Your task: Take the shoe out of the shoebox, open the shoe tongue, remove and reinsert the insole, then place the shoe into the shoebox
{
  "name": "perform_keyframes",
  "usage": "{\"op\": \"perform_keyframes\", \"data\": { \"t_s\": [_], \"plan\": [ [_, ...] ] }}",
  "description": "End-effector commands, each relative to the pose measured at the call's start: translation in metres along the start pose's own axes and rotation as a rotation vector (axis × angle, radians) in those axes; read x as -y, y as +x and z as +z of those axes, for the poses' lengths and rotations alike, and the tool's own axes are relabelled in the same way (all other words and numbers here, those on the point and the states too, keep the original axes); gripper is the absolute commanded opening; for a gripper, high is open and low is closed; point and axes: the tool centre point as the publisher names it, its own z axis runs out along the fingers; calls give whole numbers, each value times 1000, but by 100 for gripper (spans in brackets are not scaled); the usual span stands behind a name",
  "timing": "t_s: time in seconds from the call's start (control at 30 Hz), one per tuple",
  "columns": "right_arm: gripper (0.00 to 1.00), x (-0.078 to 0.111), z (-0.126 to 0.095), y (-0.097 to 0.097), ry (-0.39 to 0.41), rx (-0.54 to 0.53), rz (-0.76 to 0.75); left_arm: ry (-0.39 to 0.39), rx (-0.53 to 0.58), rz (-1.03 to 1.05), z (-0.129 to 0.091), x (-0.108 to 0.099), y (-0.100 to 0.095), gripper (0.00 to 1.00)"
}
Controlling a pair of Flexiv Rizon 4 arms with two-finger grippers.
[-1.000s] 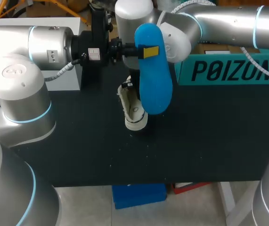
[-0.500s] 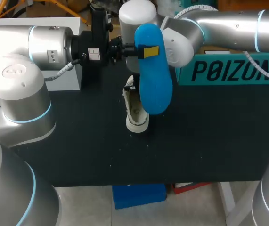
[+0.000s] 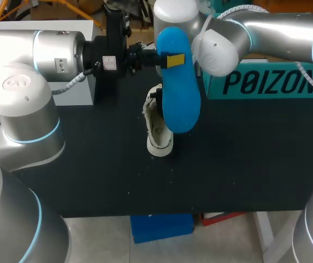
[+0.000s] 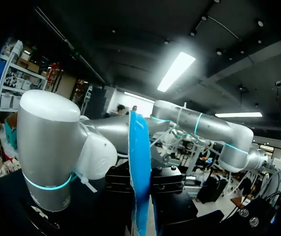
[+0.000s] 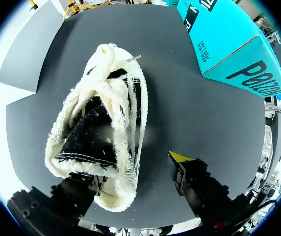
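A blue insole (image 3: 179, 87) hangs upright above the black table (image 3: 244, 159), and my left gripper (image 3: 172, 59) is shut on its upper part. In the left wrist view the insole (image 4: 139, 187) shows edge-on between the dark fingers (image 4: 169, 189). Under and just behind it a cream fleece-lined shoe (image 3: 158, 127) rests on the table with its mouth spread wide. My right arm (image 3: 174, 15) stands over the shoe. The right gripper (image 5: 130, 172) is open around the heel end of the shoe (image 5: 101, 128), and its yellow fingertip (image 5: 180, 158) is clear of the sole.
The teal shoebox (image 3: 268, 81) stands at the back right of the table, also seen beyond the shoe as the shoebox (image 5: 231, 51). A white box (image 3: 79, 90) sits at the back left, behind my left arm.
The right gripper has opened and let go of the shoe, and the right arm has moved slightly to the right. The shoe settled slightly to the right. The left arm and insole kept still.
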Motion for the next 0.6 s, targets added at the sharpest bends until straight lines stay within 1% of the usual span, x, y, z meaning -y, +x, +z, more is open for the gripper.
{"op": "perform_keyframes", "data": {
  "t_s": [0.03,0.13,0.3,0.33,0.43,0.5,0.6],
  "plan": [
    [100,9,-21,-17,-27,-93,7,2,3,1,2,-1,0,0],
    [100,10,-31,-21,-39,-157,11,2,3,1,2,-1,0,0],
    [100,12,-47,-27,-51,-304,30,2,3,1,2,-1,0,0],
    [100,12,-50,-27,-56,-316,27,2,3,1,2,-1,0,0],
    [100,13,-60,-26,-71,-360,16,2,3,1,2,-1,0,0],
    [100,14,-67,-25,-75,-432,11,2,3,1,2,-1,0,0],
    [100,16,-77,-23,-89,-490,-5,2,3,1,2,-1,0,0]
  ]
}}
